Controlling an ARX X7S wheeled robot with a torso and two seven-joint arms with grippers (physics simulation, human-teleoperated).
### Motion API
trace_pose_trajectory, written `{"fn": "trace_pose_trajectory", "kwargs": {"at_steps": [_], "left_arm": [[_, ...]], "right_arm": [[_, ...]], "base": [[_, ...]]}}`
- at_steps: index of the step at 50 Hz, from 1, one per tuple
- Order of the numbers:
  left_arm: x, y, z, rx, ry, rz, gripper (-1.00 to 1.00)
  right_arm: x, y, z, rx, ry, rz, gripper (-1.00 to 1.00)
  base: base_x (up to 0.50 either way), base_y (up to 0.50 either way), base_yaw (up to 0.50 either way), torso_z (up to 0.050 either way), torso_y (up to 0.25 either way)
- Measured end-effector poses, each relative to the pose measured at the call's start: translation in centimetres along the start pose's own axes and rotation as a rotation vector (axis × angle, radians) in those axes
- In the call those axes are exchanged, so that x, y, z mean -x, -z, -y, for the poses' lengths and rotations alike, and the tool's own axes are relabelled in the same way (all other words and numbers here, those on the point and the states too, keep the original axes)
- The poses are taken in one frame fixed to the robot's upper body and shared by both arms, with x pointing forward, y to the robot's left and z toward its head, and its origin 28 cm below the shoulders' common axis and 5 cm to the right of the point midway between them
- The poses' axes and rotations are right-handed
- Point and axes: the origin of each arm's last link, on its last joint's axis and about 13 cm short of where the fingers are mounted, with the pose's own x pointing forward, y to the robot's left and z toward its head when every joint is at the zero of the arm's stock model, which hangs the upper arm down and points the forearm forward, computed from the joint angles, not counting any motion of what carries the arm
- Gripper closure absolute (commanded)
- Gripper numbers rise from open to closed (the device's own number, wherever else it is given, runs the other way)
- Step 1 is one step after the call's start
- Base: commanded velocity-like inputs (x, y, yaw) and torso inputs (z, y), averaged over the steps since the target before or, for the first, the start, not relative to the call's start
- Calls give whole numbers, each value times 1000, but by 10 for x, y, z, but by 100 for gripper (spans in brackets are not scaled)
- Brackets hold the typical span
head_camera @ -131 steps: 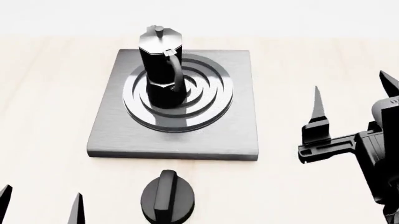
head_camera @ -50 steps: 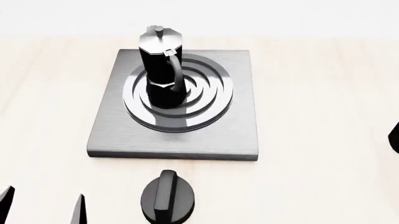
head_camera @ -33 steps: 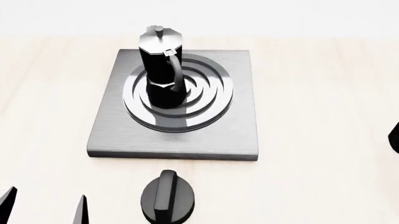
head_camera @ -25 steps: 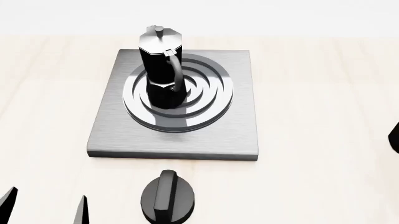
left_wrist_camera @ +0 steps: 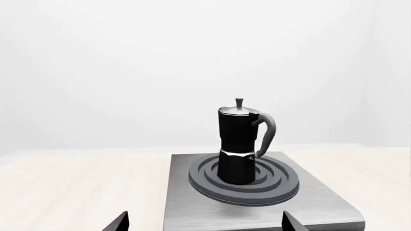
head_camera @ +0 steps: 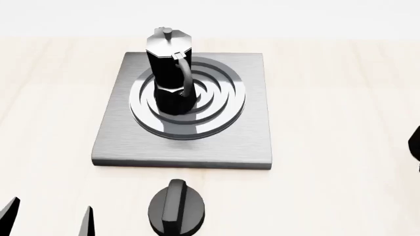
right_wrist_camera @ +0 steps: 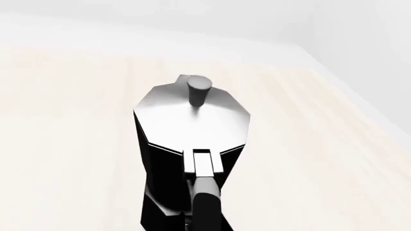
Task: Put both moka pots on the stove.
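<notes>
One moka pot [head_camera: 169, 73] stands upright on the left part of the round burner of the stove [head_camera: 249, 140]. It also shows in the left wrist view [left_wrist_camera: 239, 144], on the stove [left_wrist_camera: 192, 211]. My left gripper [head_camera: 47, 220] is open and empty at the near left, short of the stove; its tips spread wide in the left wrist view [left_wrist_camera: 205, 224]. The second moka pot [right_wrist_camera: 192, 120] stands on the wooden table right below my right wrist camera, handle toward it. Its edge just shows at the right edge of the head view. My right gripper's fingers cannot be made out against the black pot.
A squat black round knob [head_camera: 176, 206] sits on the table just in front of the stove. A sliver of my right arm [head_camera: 415, 142] shows at the right edge. The light wooden table [head_camera: 328, 98] extends around the stove.
My right gripper, open beside the stove 2.6 s ago, has moved out of the head view to the right. My left fingertips have shifted slightly. The pot on the stove has not moved.
</notes>
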Motion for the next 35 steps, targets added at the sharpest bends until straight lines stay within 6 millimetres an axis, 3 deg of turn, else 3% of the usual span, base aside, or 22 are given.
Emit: {"fn": "trace_pose_trajectory", "kwargs": {"at_steps": [14,35], "left_arm": [[0,0,0,1,0,0,-100],[0,0,0,4,-1,-1,-100]], "right_arm": [[-7,-4,-14,16,15,68,100],[-18,-34,-36,15,120,266,100]], "base": [[0,0,0,0,0],[0,0,0,0,0]]}}
